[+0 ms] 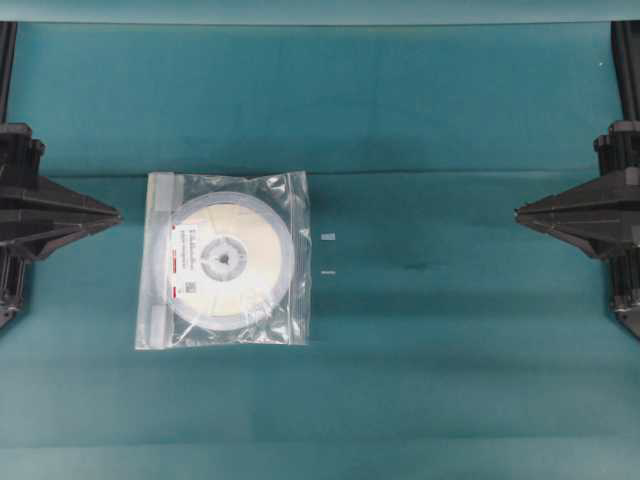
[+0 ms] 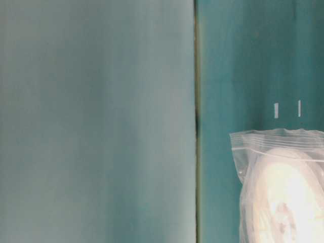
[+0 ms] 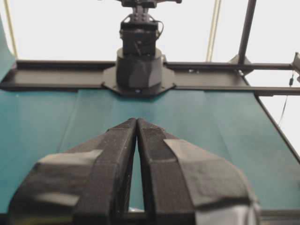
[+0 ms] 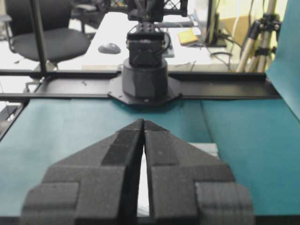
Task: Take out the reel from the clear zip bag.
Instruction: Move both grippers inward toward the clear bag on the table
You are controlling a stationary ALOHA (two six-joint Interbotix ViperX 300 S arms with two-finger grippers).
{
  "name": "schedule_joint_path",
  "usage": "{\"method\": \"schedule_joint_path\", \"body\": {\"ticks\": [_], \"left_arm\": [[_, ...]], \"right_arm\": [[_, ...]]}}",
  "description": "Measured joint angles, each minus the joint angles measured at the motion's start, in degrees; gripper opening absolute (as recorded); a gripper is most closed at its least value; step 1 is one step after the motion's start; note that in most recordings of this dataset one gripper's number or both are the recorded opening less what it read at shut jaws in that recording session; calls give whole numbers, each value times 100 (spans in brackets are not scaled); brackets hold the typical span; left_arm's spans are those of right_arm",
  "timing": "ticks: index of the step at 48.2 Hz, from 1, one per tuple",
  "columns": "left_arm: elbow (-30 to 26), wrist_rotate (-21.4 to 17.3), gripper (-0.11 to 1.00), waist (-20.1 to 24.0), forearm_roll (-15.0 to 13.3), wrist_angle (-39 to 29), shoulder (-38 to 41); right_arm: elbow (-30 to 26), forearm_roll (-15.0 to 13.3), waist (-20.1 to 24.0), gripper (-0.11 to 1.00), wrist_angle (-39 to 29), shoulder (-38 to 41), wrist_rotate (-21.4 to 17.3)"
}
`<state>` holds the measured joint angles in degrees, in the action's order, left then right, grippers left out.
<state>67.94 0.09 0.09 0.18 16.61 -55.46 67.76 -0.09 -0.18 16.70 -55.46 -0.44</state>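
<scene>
Reel (image 1: 228, 258) sits sealed inside the clear zip bag (image 1: 297, 195), which lies flat on the teal table cover (image 1: 450, 380), left of centre in the overhead view. Taking the bag as landmark and going L to R: left gripper (image 1: 116, 214) is parked just off the bag's left edge, not touching, fingertips together w/ nothing between them; the left wrist view confirms the jaws meet at the tips. Zip strip looks to run down the bag's right side, away from that gripper. Reel fills most of the bag, label (image 1: 184, 262) w/ red stripe on its left half, hub at its middle. Just right of the bag, two small white marks (image 1: 328, 237) on the cover, apart from the plastic. Well to the right, right gripper (image 1: 518, 211) also closed on nothing, tips pressed together in its wrist view. Risks, as I judge them: bag is thin, crinkly, lying flat, so a pinch may grab both walls + reel edge together, or slide the whole pack across the cloth instead of opening the zip. Tight fit between reel & bag means little slack; pulling w/ only one arm prob drags bag along. Glare on the plastic could hide the strip's true edge. Contents otherwise: only the reel in the bag, as far as visible.
</scene>
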Motion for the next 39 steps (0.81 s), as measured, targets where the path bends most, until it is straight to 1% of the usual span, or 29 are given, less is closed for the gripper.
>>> {"method": "schedule_joint_path", "body": {"ticks": [1, 3, 6, 8, 12, 15, 21, 25, 30, 36, 39], "left_arm": [[0, 0, 14, 9, -9, 0, 0], [-18, 123, 9, 0, 9, -141, 35], [-44, 404, 1, -18, 18, -352, 114], [-105, 615, -1, -18, 18, -483, 141], [-220, 1046, -1, -26, 26, -659, 141], [-272, 1239, -1, -26, 26, -738, 132], [-334, 1749, -1, -44, 26, -826, 149], [-352, 2118, -1, -62, 26, -835, 193], [-352, 2777, -1, -62, 35, -835, 255], [-343, 3463, -1, -44, 35, -844, 308], [-334, 3964, -1, 44, 26, -853, 378]], "right_arm": [[0, -9, 9, 8, 0, 9, 0], [-9, 26, -35, 8, -9, 35, 0], [-35, 167, -141, 0, -88, 97, -70], [-88, 281, -202, 0, -167, 158, -176], [-193, 457, -290, 0, -352, 272, -413], [-272, 536, -352, 0, -527, 360, -615], [-431, 598, -448, 0, -800, 659, -1107], [-519, 606, -527, 0, -853, 949, -1468], [-606, 615, -686, 0, -853, 1362, -1854], [-809, 615, -835, 0, -853, 1960, -2312], [-923, 615, -879, 0, -853, 2268, -2531]]}}
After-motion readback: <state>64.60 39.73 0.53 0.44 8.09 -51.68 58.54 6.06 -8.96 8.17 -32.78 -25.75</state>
